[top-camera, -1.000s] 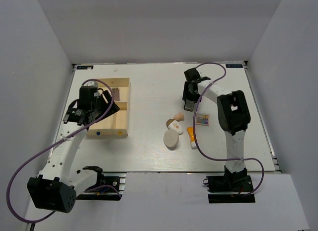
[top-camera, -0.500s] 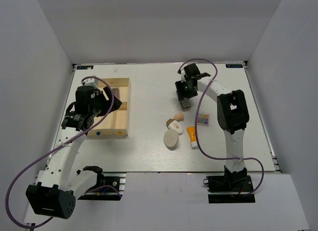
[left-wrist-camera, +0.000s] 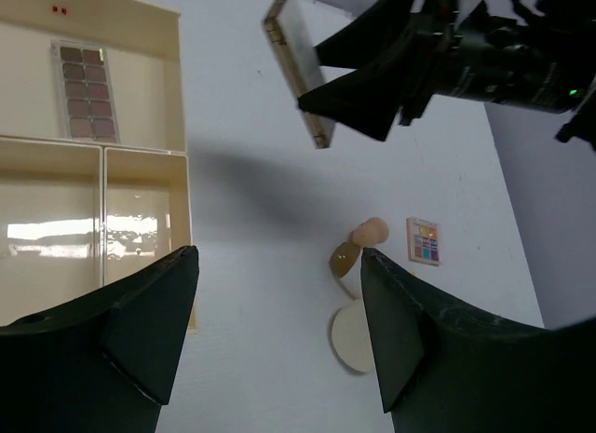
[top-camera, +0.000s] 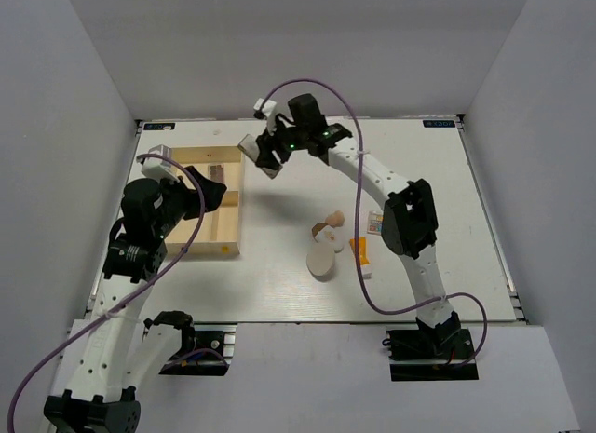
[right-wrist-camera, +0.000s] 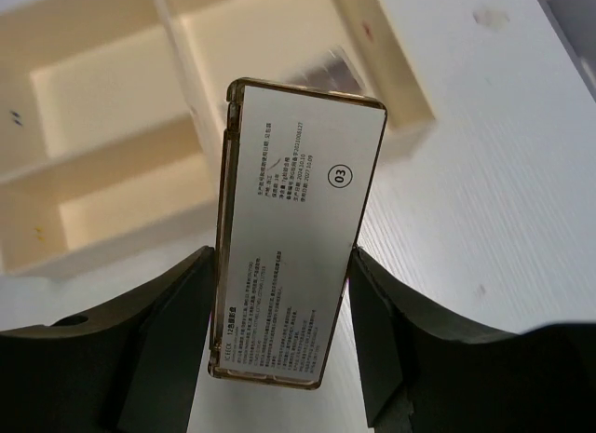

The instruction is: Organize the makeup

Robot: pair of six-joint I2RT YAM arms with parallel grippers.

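Right hand (top-camera: 265,155) now near wooden tray (top-camera: 200,250), with slim, possibly gold-rimmed case (right-wrist-camera: 293,233)

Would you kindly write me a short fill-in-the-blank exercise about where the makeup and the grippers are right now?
1. The slim rectangular case in the air is held by the robot's ___ arm.
2. The left gripper is ___ and holds nothing.
3. The wooden tray shows just ___ item inside, a brown-shade palette.
4. The cream round compact lies on the ___, outside the tray.

Missing words: right; open; one; table.
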